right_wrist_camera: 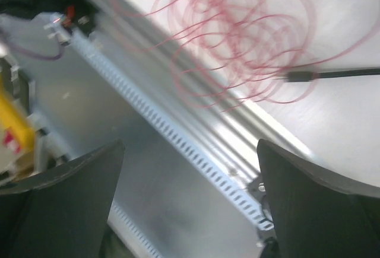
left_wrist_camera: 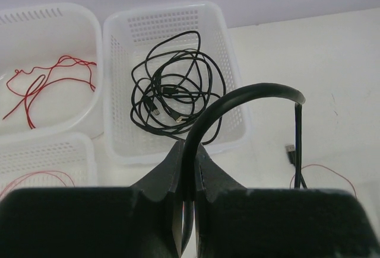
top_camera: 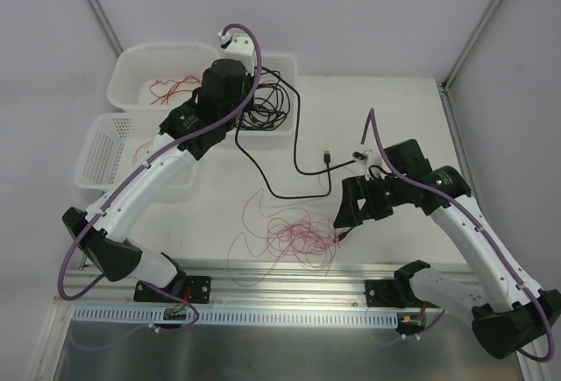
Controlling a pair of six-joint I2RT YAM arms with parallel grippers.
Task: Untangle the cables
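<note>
Left wrist, left end effector (left_wrist_camera: pixel 190 154) pinching black cable (left_wrist_camera: pixel 261 88), right end effector (right_wrist_camera: pixel 189 151) spread

Counter (top_camera: pixel 403 101): white top is lying evenly lit.
Walls (top_camera: pixel 351 13): you are facing plain pale panels beyond the far edge.
Near edge: slotted metal rail (top_camera: pixel 289 317) is running along it.

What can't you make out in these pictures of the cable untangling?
Top view: the left claw is hidden under its own wrist.
Right wrist view: motion blur smears the red wires; strands uncountable.
Left wrist view: the gripped black cable drops out of sight behind the claw body.
Same view: coiled cables in the basket overlap too much to count.
</note>
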